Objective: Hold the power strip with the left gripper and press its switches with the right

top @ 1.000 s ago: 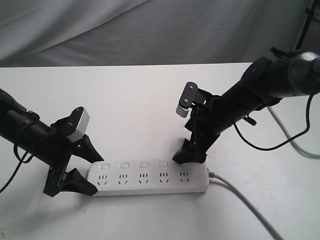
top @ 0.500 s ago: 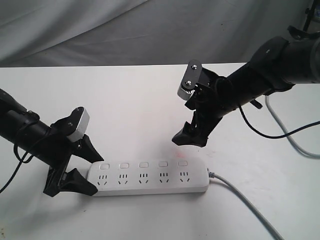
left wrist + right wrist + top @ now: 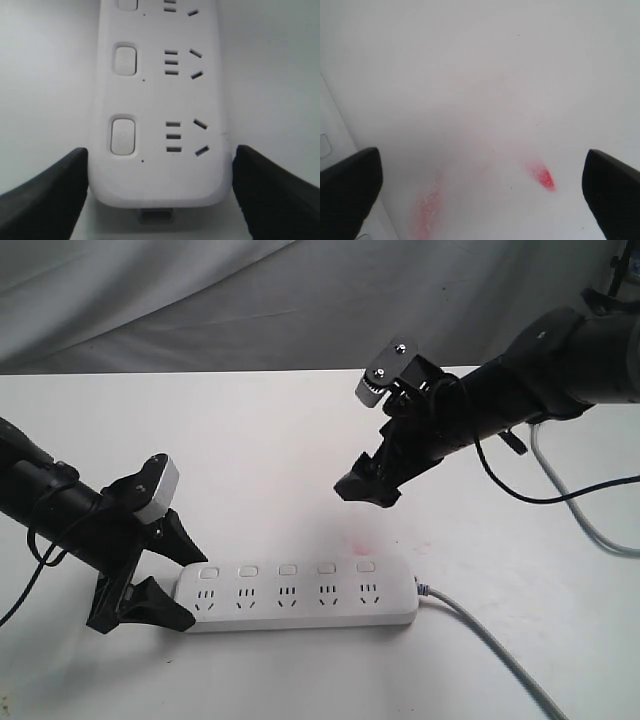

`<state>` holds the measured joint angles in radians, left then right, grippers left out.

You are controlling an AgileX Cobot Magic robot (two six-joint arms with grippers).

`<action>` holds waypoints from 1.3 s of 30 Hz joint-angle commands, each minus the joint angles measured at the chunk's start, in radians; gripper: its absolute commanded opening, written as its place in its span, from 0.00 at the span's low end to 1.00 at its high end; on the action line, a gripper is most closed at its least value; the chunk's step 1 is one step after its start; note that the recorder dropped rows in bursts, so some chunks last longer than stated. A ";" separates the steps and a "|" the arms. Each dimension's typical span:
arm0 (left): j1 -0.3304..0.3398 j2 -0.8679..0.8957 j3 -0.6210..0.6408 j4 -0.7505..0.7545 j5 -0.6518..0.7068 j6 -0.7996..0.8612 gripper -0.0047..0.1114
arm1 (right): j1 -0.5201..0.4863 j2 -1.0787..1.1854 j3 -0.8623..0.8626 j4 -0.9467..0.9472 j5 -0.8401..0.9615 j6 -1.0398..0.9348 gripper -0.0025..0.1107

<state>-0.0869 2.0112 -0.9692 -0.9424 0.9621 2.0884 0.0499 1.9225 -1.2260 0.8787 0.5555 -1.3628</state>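
Note:
The long white power strip (image 3: 300,598) lies flat near the table's front, its grey cable (image 3: 490,640) running off to the right. Its switches (image 3: 287,568) form a row along the far side, one above each socket. My left gripper (image 3: 197,590) is shut on the strip's left end, one black finger against each long side. The left wrist view shows that rounded end (image 3: 155,100) between the fingers (image 3: 55,185), with three switches (image 3: 123,135) in sight. My right gripper (image 3: 367,490) hangs open above the table behind the strip's right part, touching nothing; in its own view the gripper (image 3: 482,195) frames bare table.
The white table (image 3: 250,440) carries faint red smudges (image 3: 543,177) behind the strip. Grey cloth (image 3: 200,300) hangs at the back. The right arm's own cables (image 3: 580,510) trail over the table's right side.
My right gripper has lifted off the strip's right end and moved up and back, away from the switches. The left gripper and the strip have not moved.

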 commanded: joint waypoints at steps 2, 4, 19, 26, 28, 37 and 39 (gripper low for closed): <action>-0.006 0.003 -0.001 0.020 0.002 0.005 0.47 | -0.001 -0.076 0.003 0.019 -0.047 0.046 0.95; -0.006 0.003 -0.001 0.020 0.002 0.005 0.47 | -0.001 -0.106 0.003 0.021 -0.059 0.057 0.95; -0.006 0.003 -0.001 0.020 0.002 0.005 0.47 | -0.001 -0.330 0.003 0.024 -0.004 0.172 0.87; -0.006 0.003 -0.001 0.020 0.002 0.005 0.47 | -0.007 -0.434 0.003 0.018 0.011 0.247 0.50; -0.006 0.003 -0.001 0.020 0.002 0.005 0.47 | -0.020 -0.459 0.003 0.018 0.011 0.286 0.41; -0.006 0.003 -0.001 0.020 0.002 0.005 0.47 | -0.053 -0.604 0.003 0.006 0.064 0.354 0.04; -0.006 0.003 -0.001 0.020 0.002 0.005 0.47 | -0.053 -0.649 0.003 0.006 0.066 0.354 0.02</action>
<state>-0.0869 2.0112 -0.9692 -0.9424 0.9621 2.0884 0.0000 1.3297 -1.2260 0.8865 0.6078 -1.0142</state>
